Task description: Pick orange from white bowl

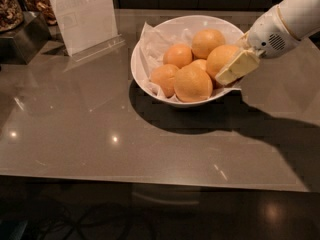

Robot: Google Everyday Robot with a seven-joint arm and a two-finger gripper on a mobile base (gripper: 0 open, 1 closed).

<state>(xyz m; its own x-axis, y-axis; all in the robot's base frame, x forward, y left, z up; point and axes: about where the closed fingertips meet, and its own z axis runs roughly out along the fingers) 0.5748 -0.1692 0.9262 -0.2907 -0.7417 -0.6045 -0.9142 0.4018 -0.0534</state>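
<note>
**Right now: gripper against the big orange at the bowl's right rim**

Well, start wide: a glossy grey surface (100, 134) carries everything. On it the white bowl (134, 66) spreads out to the left of the gripper (231, 71), with crinkled paper lining (155, 39) showing on its far left.

The gripper reaches in over the bowl's right rim, its cream-coloured tip lying along the right flank of the orange (219, 58) and touching it. Has it clamped on? Cannot tell, since the far side is hidden behind the fruit.

By the look of it the orange should be firm and fairly weighty. Its bumpy peel should offer some bite, but a ball tends to squirt out of an off-centre squeeze. The best hold is across its widest middle, pressed moderately so the peel does not bruise.

Other oranges (192, 83) crowd it just left of the gripper, so a straight upward lift looks safest.
</note>
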